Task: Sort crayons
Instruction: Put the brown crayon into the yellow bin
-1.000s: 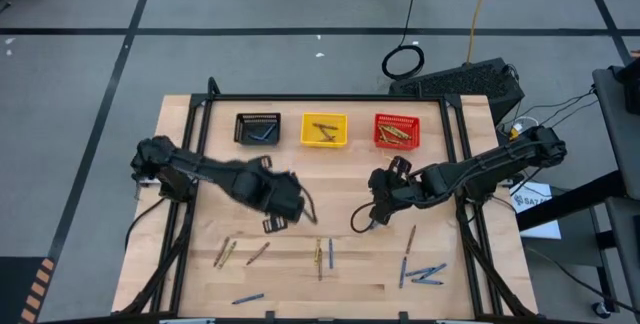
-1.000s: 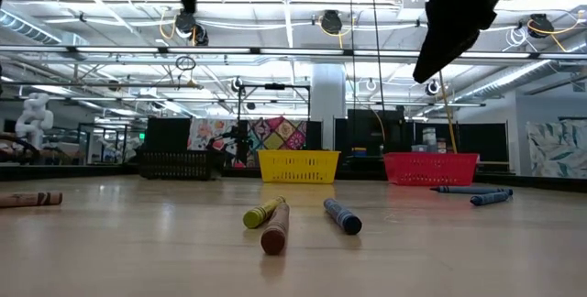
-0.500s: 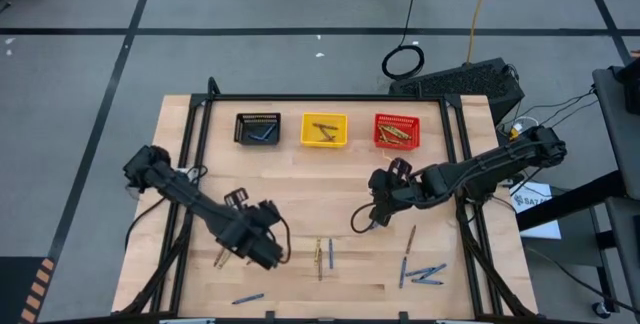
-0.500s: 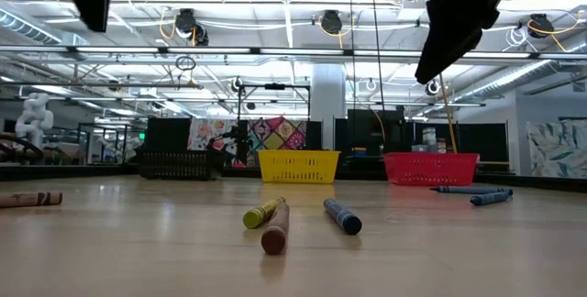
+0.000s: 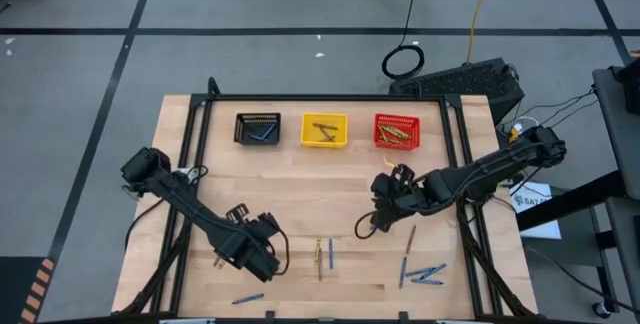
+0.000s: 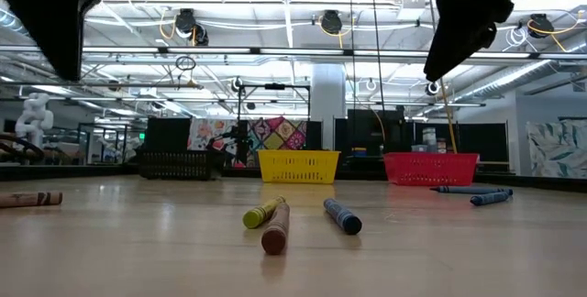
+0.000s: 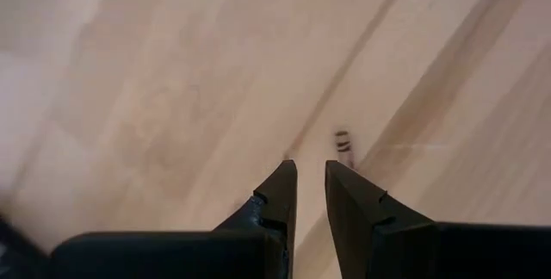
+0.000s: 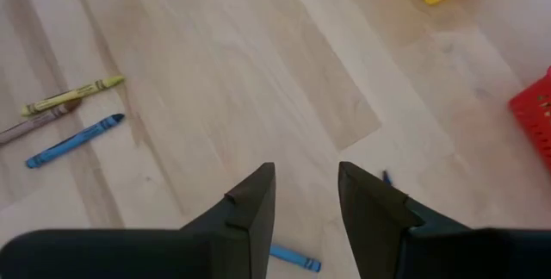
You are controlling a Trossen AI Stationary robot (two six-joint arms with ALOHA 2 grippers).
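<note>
Loose crayons lie flat on the near half of the wooden table (image 5: 300, 179): an olive and a brown one (image 5: 319, 255) beside a blue one (image 5: 330, 253), a tan one (image 5: 410, 236), and several blue ones (image 5: 424, 274). My left gripper (image 5: 262, 260) is low over the near left. Its fingers stand a narrow gap apart (image 7: 311, 171) with bare wood between them. The end of a crayon (image 7: 343, 141) shows just past one fingertip. My right gripper (image 5: 385, 202) is open and empty (image 8: 306, 189) above the table's middle right.
Three mesh baskets stand in a row at the far edge and hold crayons: black (image 5: 258, 127), yellow (image 5: 324, 130), red (image 5: 397, 131). Another blue crayon (image 5: 248, 298) lies at the near edge, and a tan one (image 5: 218, 261) beside my left gripper.
My left gripper has swung from the table's middle toward the near edge and a little left, coming down over the crayons at the near left. My right gripper has shifted slightly toward the near edge. No crayon has moved.
</note>
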